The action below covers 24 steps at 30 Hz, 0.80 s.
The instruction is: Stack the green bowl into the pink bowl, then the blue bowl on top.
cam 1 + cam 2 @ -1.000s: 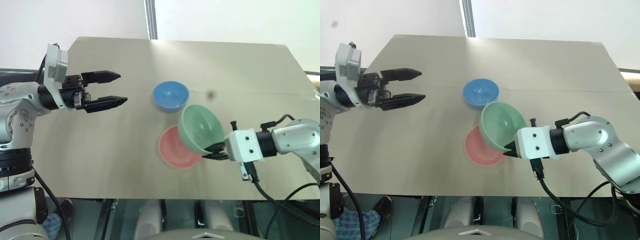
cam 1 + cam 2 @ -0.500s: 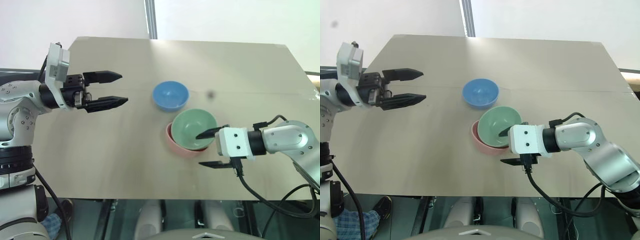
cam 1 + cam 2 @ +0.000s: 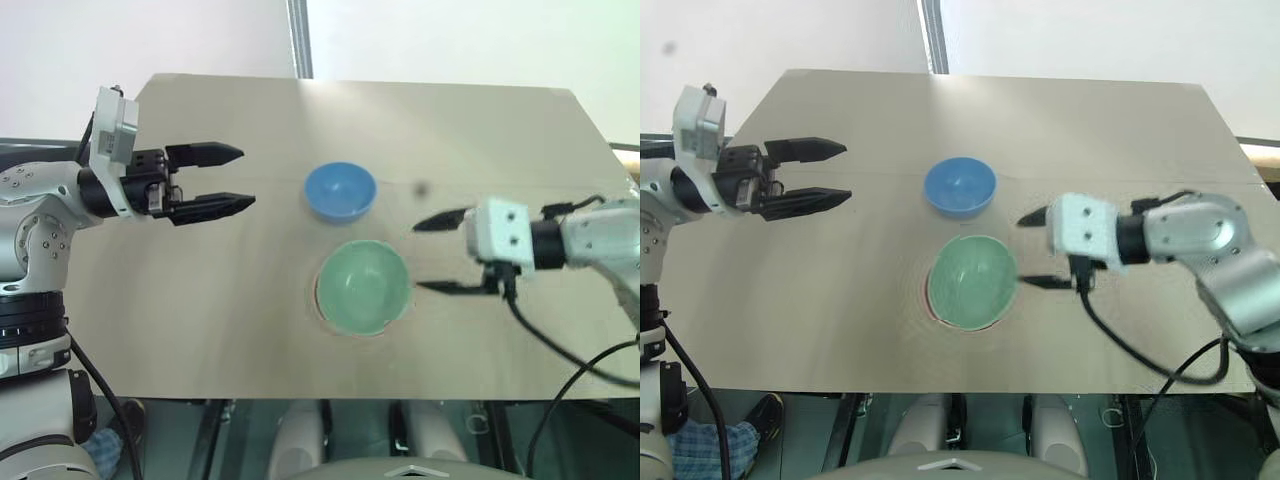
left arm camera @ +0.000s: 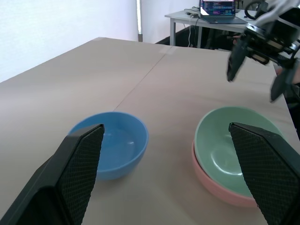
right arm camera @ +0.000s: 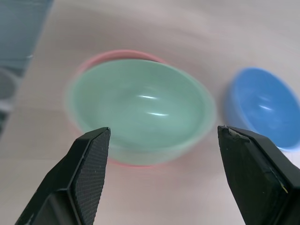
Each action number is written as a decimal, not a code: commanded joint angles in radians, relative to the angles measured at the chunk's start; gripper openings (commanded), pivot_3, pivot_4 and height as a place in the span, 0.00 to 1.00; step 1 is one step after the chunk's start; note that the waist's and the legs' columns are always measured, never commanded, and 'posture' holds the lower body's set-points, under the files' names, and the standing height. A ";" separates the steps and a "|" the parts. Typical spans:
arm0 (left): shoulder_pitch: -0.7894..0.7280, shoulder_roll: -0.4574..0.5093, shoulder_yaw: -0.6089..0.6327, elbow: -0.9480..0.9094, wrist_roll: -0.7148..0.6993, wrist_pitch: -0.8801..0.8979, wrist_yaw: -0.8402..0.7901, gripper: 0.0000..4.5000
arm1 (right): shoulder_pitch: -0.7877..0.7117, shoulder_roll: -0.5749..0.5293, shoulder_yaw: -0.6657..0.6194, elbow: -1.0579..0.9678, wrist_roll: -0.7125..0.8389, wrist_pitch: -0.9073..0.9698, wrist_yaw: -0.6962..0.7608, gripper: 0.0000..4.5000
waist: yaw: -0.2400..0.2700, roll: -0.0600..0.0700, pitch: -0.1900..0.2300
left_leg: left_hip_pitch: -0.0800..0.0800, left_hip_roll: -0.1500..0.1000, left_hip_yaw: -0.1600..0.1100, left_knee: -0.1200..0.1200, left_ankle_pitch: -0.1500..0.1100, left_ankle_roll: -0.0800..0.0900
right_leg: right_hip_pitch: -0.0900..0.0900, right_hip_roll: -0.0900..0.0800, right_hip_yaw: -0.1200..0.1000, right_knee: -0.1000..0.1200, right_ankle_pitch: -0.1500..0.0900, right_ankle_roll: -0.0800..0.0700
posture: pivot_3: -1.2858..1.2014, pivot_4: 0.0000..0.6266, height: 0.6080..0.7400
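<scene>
The green bowl (image 3: 362, 287) sits nested inside the pink bowl (image 4: 219, 191), of which a thin rim shows under it, near the table's middle. The blue bowl (image 3: 340, 190) stands upright just behind them, apart from the pair. My right gripper (image 3: 417, 257) hovers open to the right of the green bowl, clear of it, with nothing between its fingers. In the left wrist view the right gripper (image 4: 252, 88) hangs above and beyond the stack. My left gripper (image 3: 246, 178) is open and empty, held above the table left of the blue bowl, pointing toward it.
The tan table (image 3: 200, 300) has bare surface around the bowls; its front edge runs close below the stack. A desk with a screen (image 4: 218, 9) stands beyond the table's far side in the left wrist view.
My right gripper opened and let go of the green bowl, which dropped from its tilt into the pink bowl. The gripper then drew back to the right and rose. The left arm stayed put.
</scene>
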State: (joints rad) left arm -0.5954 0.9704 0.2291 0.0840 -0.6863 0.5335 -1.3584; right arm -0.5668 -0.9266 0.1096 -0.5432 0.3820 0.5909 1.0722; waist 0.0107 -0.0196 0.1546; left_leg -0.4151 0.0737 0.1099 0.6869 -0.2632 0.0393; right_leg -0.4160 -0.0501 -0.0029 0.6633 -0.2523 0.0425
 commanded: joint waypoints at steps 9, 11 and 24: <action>-0.017 0.003 0.023 -0.013 -0.001 -0.019 -0.002 1.00 | -0.142 0.138 0.152 0.264 -0.204 -0.103 -0.077 0.89 | 0.000 0.000 0.000 | -0.002 0.000 0.001 -0.001 0.002 -0.003 | -0.002 0.000 0.000 0.000 0.000 0.000 | 0.52 0.24 1.00; -0.013 0.003 0.027 -0.017 -0.004 -0.016 0.001 1.00 | -0.172 0.195 0.208 0.308 -0.236 -0.118 -0.075 0.89 | -0.002 0.000 0.000 | -0.002 0.000 0.001 -0.001 0.002 -0.003 | -0.003 0.000 0.001 0.000 0.000 0.000 | 0.52 0.24 1.00; 0.073 0.027 0.102 -0.079 -0.024 0.005 0.041 1.00 | -0.272 0.364 0.249 0.482 -0.331 -0.207 -0.105 0.89 | -0.016 0.000 0.000 | -0.002 0.000 0.002 -0.001 0.002 -0.003 | -0.004 0.000 0.001 0.001 0.000 0.000 | 0.52 0.24 1.00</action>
State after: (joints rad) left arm -0.5308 0.9797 0.2876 0.0451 -0.6979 0.5432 -1.3238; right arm -0.8086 -0.5746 0.3667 -0.0557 0.0645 0.4082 0.9822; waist -0.0050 -0.0191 0.1550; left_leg -0.4174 0.0740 0.1116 0.6855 -0.2612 0.0359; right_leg -0.4198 -0.0500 -0.0020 0.6645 -0.2521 0.0427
